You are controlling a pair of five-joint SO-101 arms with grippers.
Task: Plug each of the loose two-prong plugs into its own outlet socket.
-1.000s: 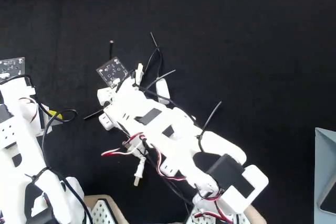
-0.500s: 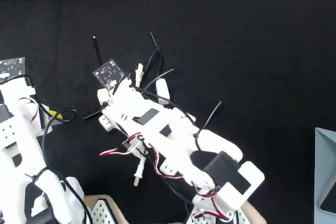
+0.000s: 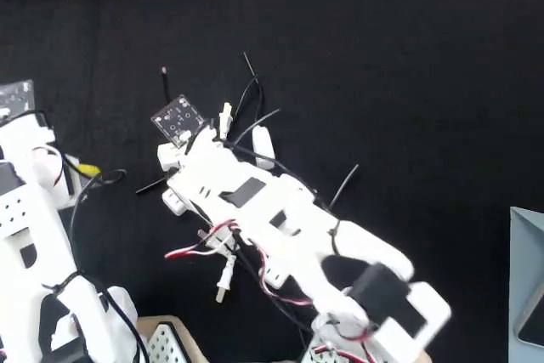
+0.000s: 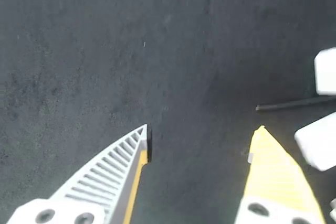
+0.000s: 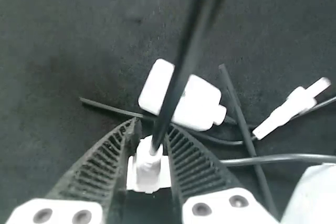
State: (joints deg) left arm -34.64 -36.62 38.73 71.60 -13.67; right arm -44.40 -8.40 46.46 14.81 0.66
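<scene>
Left of the table's middle, the right gripper (image 5: 150, 127) is clamped on a small white plug (image 5: 144, 169), pinching its body from both sides. A black cord (image 5: 184, 51) runs up out of the plug and away between the jaw tips. Just beyond the tips, on the black cloth (image 3: 408, 82), lies a white block (image 5: 181, 100) with rounded corners, which I take to be a socket. It is close to the held plug but apart from it. A second slim plug (image 5: 289, 109) lies to the right of the block among loose cords, and a third plug (image 3: 225, 276) lies nearer, beside the right arm (image 3: 272, 210), prongs pointing near.

At the far left the left gripper (image 4: 203, 132) hangs over bare cloth with its jaws wide apart and nothing between them.

The plug looks light, hard and smooth, so it could twist in the ribbed jaws if held by an edge. The flat sides of the body are the place to hold, never the thin prongs or the cord. The cord looks stiff enough to tug the plug off line. The block seems light too and may slide when pushed, so bracing it would help.
</scene>
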